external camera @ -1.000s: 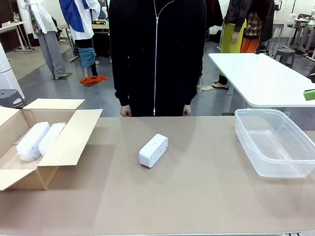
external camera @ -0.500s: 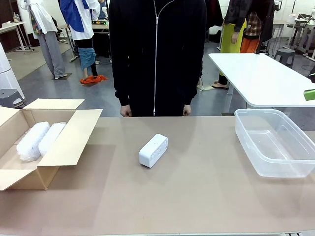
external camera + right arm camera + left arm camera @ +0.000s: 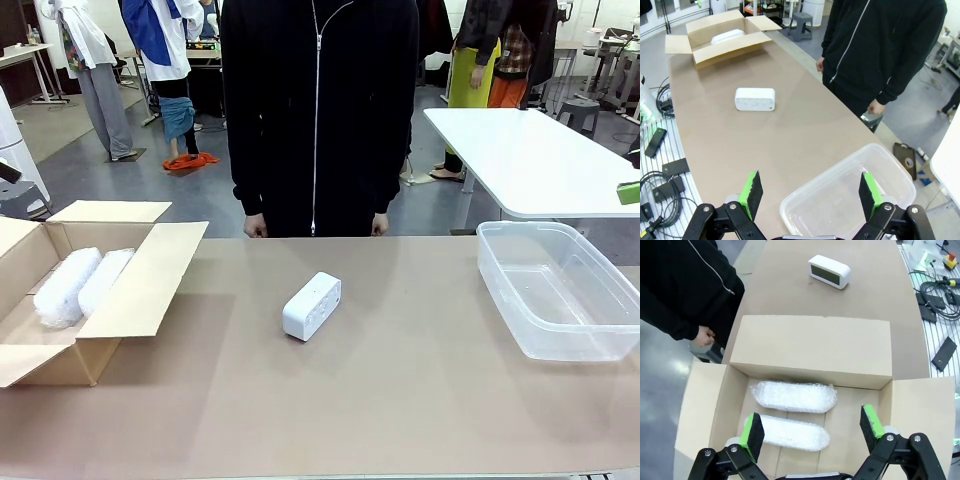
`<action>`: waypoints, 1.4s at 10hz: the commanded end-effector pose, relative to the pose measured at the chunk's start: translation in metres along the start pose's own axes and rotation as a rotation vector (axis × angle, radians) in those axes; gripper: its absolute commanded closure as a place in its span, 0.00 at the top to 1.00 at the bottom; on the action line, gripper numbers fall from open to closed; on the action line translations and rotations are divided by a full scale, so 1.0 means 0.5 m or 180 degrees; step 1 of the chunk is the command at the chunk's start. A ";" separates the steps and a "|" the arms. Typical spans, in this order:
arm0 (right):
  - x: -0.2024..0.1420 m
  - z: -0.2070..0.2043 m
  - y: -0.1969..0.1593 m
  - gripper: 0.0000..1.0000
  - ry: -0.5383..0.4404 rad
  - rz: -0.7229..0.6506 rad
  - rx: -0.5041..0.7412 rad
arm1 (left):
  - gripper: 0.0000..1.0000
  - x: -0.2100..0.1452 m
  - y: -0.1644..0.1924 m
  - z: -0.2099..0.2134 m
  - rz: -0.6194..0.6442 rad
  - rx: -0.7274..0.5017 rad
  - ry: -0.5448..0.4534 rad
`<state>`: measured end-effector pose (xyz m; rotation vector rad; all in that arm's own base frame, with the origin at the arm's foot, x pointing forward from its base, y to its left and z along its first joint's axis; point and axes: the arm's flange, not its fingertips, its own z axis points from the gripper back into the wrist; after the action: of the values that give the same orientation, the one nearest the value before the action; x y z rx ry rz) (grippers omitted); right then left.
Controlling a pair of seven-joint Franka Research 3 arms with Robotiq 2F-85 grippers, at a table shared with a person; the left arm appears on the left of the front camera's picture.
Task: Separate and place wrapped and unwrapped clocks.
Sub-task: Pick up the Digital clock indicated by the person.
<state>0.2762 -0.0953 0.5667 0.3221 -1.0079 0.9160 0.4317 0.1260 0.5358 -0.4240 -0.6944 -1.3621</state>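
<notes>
Two bubble-wrapped clocks [image 3: 78, 284] lie side by side inside the open cardboard box [image 3: 150, 285] at the table's left. From above, in the left wrist view, they are the upper wrapped clock [image 3: 794, 396] and the lower one [image 3: 789, 432]. My left gripper [image 3: 812, 427] hangs open above that box [image 3: 812, 346], nothing between its fingers. The bare white clock [image 3: 311, 305] rests near the table's middle, also seen as the clock [image 3: 829, 271] and the clock [image 3: 755, 99]. My right gripper [image 3: 810, 189] is open above the clear plastic bin [image 3: 850, 200].
A person in a black zip jacket [image 3: 318, 110] stands at the far edge, hands [image 3: 256, 227] at the table's rim. The clear bin [image 3: 556, 290] sits at the right. A white table [image 3: 520, 150] stands behind. Cables and black boxes [image 3: 935, 305] lie beside the table.
</notes>
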 end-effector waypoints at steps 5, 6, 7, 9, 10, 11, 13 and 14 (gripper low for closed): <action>0.000 -0.005 -0.003 1.00 -0.0080 0.0026 0.0062 | 1.00 0.045 -0.019 -0.044 -0.0018 -0.0027 0.0113; 0.000 -0.005 -0.003 1.00 -0.0080 0.0026 0.0062 | 1.00 0.026 -0.007 -0.027 -0.0054 -0.0070 0.0063; 0.000 -0.005 -0.003 1.00 -0.0080 0.0026 0.0062 | 1.00 0.026 -0.007 -0.027 -0.0054 -0.0070 0.0063; 0.000 -0.005 -0.003 1.00 -0.0080 0.0026 0.0062 | 1.00 0.026 -0.007 -0.027 -0.0054 -0.0070 0.0063; 0.000 -0.005 -0.003 1.00 -0.0080 0.0026 0.0062 | 1.00 0.026 -0.007 -0.027 -0.0054 -0.0070 0.0063; 0.000 -0.005 -0.003 1.00 -0.0080 0.0026 0.0062 | 1.00 0.026 -0.007 -0.027 -0.0054 -0.0070 0.0063; 0.000 -0.005 -0.003 1.00 -0.0080 0.0026 0.0062 | 1.00 0.026 -0.007 -0.027 -0.0054 -0.0070 0.0063; 0.000 -0.005 -0.003 1.00 -0.0080 0.0026 0.0062 | 1.00 0.026 -0.007 -0.027 -0.0054 -0.0070 0.0063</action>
<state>0.2762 -0.0952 0.5667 0.3221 -1.0079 0.9161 0.4316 0.1068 0.5334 -0.4161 -0.6588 -1.3829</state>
